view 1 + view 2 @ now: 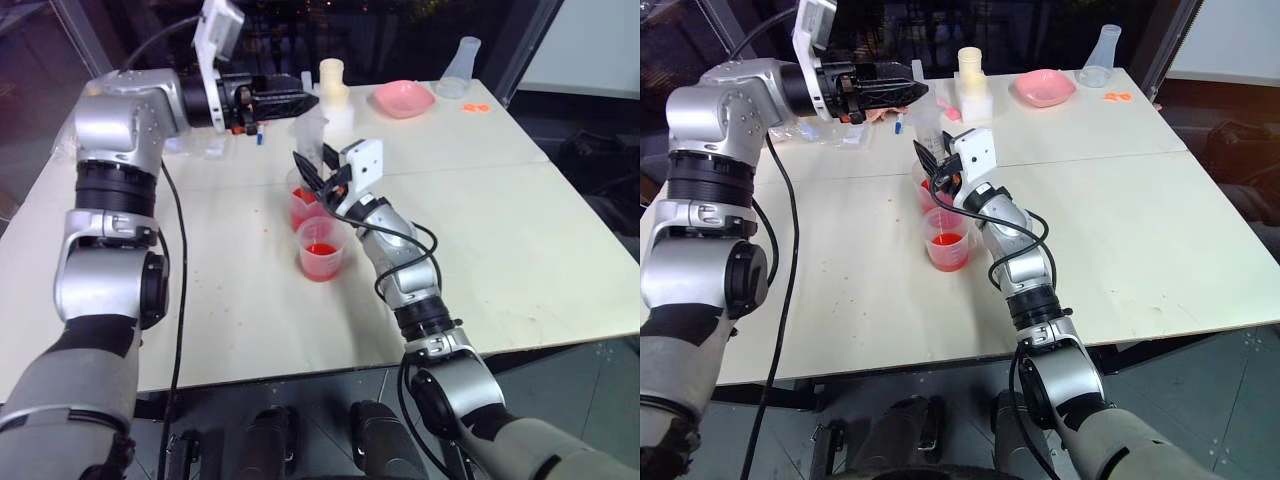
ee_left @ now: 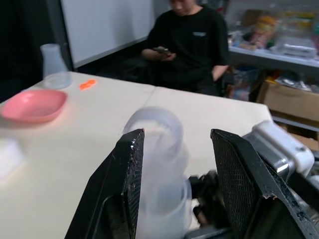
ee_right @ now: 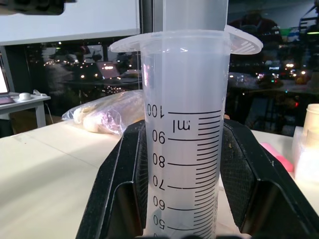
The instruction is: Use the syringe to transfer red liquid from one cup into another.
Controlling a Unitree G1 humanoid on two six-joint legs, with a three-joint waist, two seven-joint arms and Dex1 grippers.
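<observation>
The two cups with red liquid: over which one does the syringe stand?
The far cup, behind the near cup. The right hand holds the syringe upright above it.

clear syringe with black graduations, red liquid in translucent cups, pink bowl, cream bottle, clear flask, pale beige table, black gripper fingers

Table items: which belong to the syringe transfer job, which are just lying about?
In the job:
- syringe, clamped in the right gripper
- far cup of red liquid
- near cup, also red
- left gripper, fingers open

Lying about:
- pink dish
- clear flask
- cream container
- orange bits
</observation>
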